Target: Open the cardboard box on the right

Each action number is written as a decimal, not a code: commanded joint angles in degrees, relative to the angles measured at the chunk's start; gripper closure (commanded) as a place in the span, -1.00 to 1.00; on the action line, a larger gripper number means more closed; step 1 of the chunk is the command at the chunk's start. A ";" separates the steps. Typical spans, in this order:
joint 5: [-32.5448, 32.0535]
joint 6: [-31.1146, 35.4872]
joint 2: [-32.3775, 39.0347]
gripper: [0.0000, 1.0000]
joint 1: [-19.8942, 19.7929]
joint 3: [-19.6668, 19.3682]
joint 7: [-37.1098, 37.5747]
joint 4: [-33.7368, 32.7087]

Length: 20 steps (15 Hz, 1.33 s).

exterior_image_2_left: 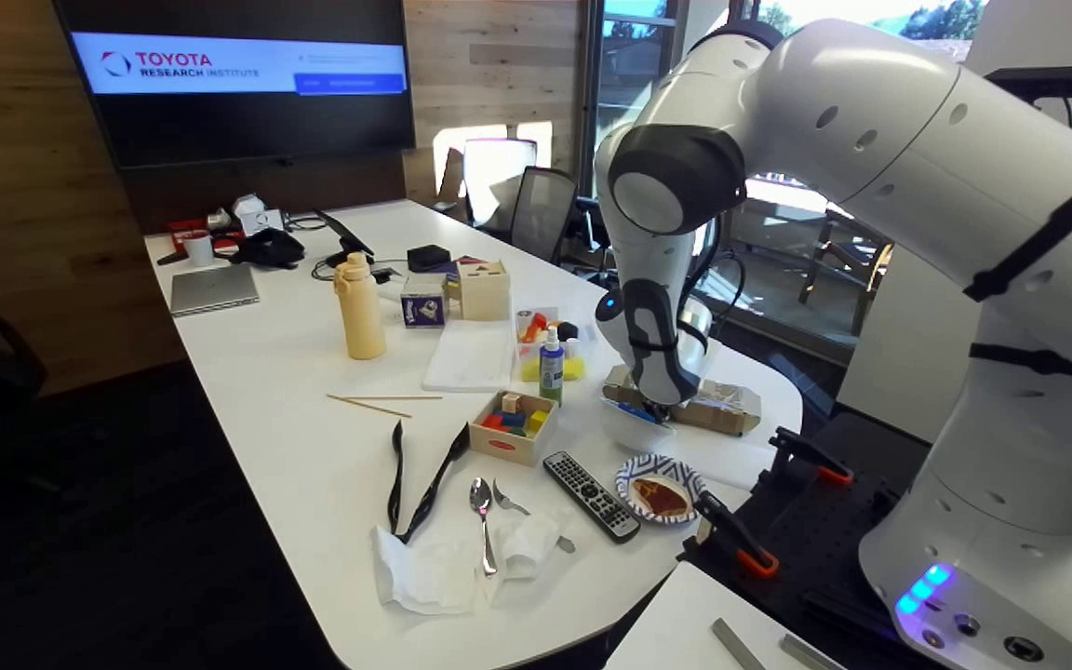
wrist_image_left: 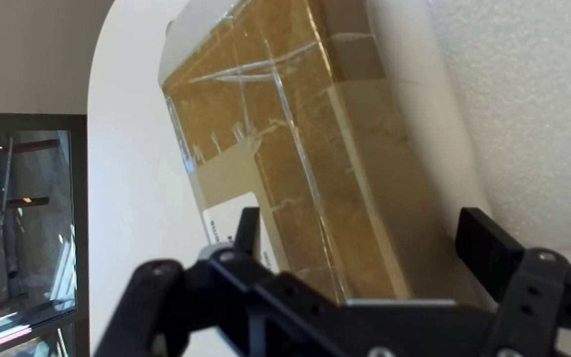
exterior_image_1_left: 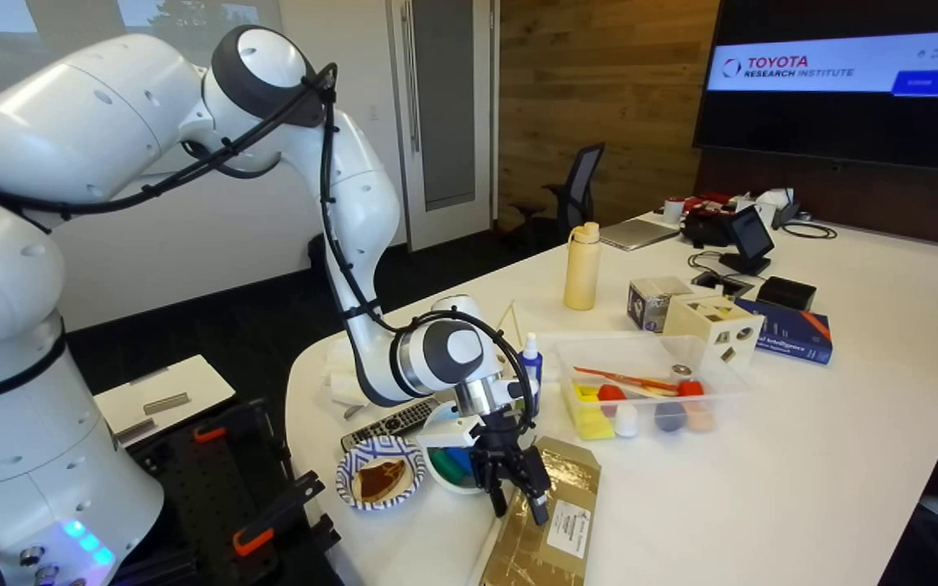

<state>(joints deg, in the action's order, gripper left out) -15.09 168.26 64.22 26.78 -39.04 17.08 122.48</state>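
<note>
The cardboard box (exterior_image_1_left: 510,561) is long, flat and tan-brown with a shiny golden-brown top and a white label. It lies on the table in both exterior views (exterior_image_2_left: 722,407), its near end cut off in one of them. In the wrist view the box (wrist_image_left: 295,124) fills the middle, its top crossed by clear tape and a lengthwise seam. My gripper (exterior_image_1_left: 520,513) is open above the box, tilted. In the wrist view my gripper's fingers (wrist_image_left: 360,215) are wide apart, one over the label, the other beyond the box's long side edge. Contact with the box cannot be told.
A bowl (exterior_image_2_left: 634,431) with blue and green contents stands against the box's side, close to my gripper. A patterned paper bowl (exterior_image_1_left: 344,480), a remote (exterior_image_1_left: 392,423) and a spray bottle (exterior_image_1_left: 531,366) are near. A clear plastic tray (exterior_image_1_left: 729,399) with red items stands beyond the box's far end.
</note>
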 commanded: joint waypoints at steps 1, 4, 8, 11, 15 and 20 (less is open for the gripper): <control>2.10 0.10 2.63 -1.00 0.51 -0.65 -0.15 -1.83; 2.45 -0.12 2.61 -1.00 0.41 -0.32 -0.93 -1.64; 2.51 0.13 2.46 -1.00 0.60 -0.06 -0.99 -1.10; 2.63 0.64 2.32 -0.77 0.80 -0.25 -0.72 -0.72; 2.56 0.99 1.87 -0.03 0.81 -0.13 -0.97 -0.27; 2.60 1.17 1.51 0.27 0.47 0.07 -1.14 -0.07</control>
<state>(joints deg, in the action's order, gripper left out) -13.78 168.26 66.49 27.06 -39.11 17.03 121.15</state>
